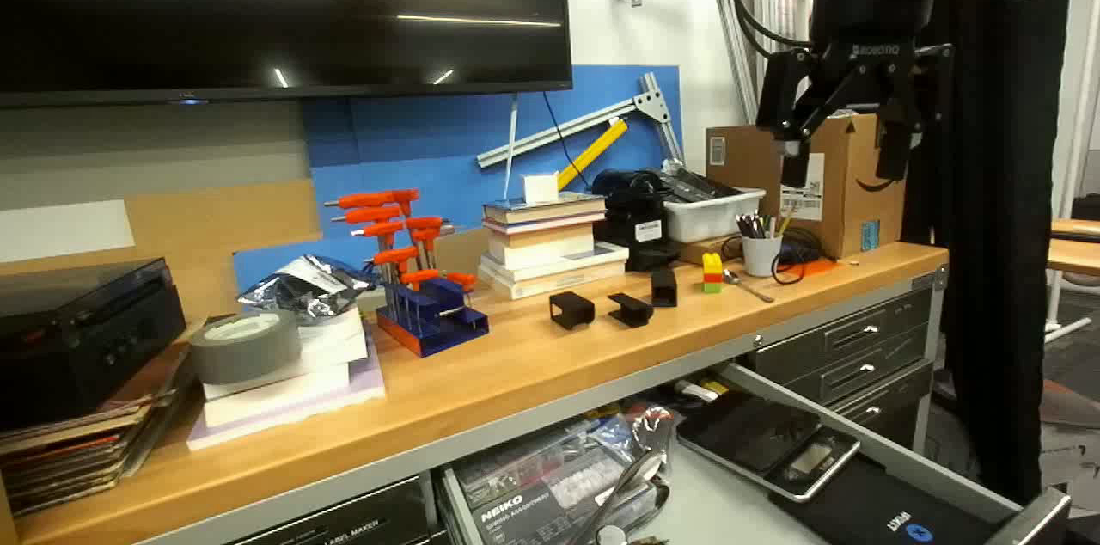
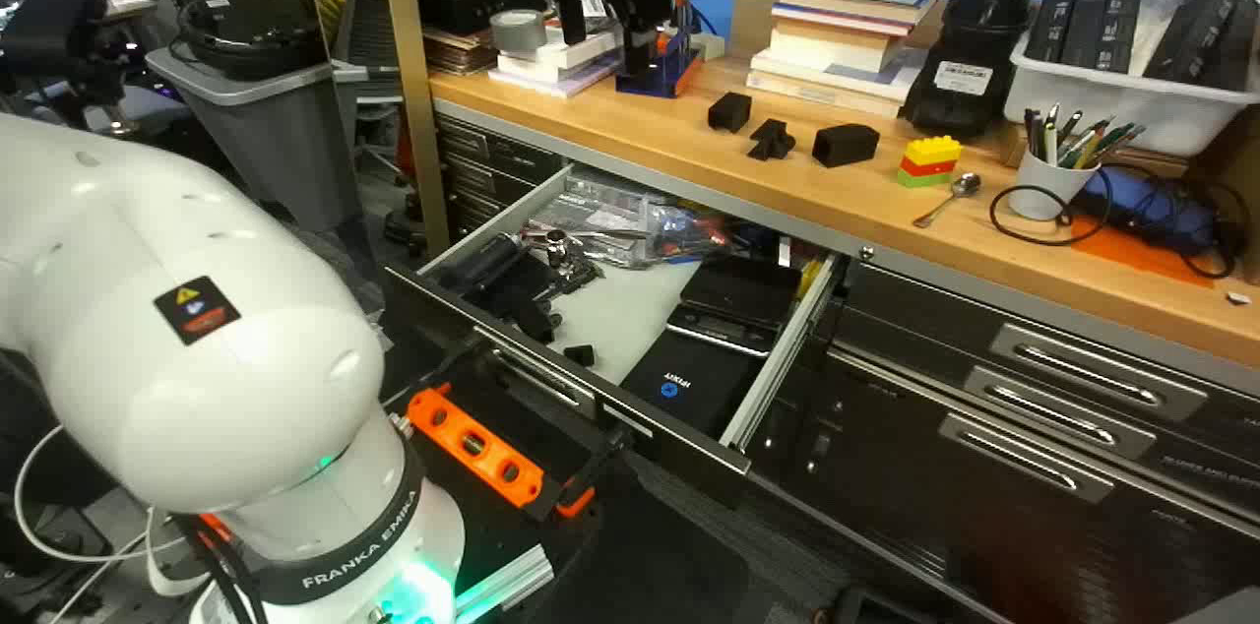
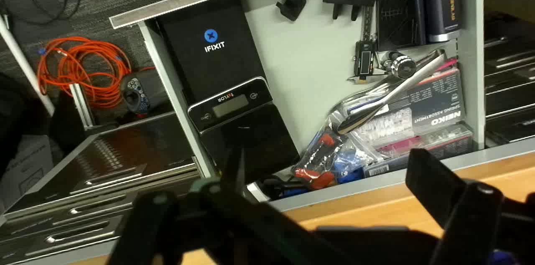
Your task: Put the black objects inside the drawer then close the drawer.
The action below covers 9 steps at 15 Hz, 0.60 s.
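- Desk [image 1: 533,347]: descend straight down onto it.
- Metal drawer [image 2: 625,314]: standing open; release low inside.
- Claw [image 1: 844,169]: spread wide, holding nothing.
- Hollow black blocks [image 2: 847,146]: two on the desk; straddle one squarely.
- Black bracket-shaped piece [image 2: 773,141]: between them.

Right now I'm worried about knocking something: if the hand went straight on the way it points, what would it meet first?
Pointing down, the hand would probably meet the grey floor of the open drawer; depth is unclear, so the Taylor digital scale might come first.
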### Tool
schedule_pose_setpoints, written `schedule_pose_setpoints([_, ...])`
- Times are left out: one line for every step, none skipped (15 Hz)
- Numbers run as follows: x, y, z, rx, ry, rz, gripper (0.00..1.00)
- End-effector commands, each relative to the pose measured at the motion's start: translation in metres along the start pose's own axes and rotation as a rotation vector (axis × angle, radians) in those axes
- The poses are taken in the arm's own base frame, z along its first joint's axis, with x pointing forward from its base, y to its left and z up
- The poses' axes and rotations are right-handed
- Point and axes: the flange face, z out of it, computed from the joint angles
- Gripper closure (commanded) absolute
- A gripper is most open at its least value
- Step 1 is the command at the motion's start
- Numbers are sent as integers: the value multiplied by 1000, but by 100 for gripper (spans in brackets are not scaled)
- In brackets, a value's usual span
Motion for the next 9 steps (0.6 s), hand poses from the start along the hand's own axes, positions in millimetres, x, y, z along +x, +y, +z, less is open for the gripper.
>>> schedule_pose_setpoints([1, 0, -3, 1, 5, 0, 0])
schedule_pose_setpoints([1, 0, -6, 3, 11, 0, 0])
schedule_pose_setpoints([1, 0, -8, 4, 16, 0, 0])
schedule_pose_setpoints([1, 0, -9, 4, 17, 0, 0])
schedule_pose_setpoints([1, 0, -9, 4, 17, 0, 0])
schedule_pose_setpoints([1, 0, -9, 4, 17, 0, 0])
schedule_pose_setpoints([6, 1, -5, -1, 18, 1, 0])
schedule_pose_setpoints([11, 3, 0, -11, 20, 8, 0])
schedule_pose_setpoints([17, 5, 4, -18, 22, 8, 0])
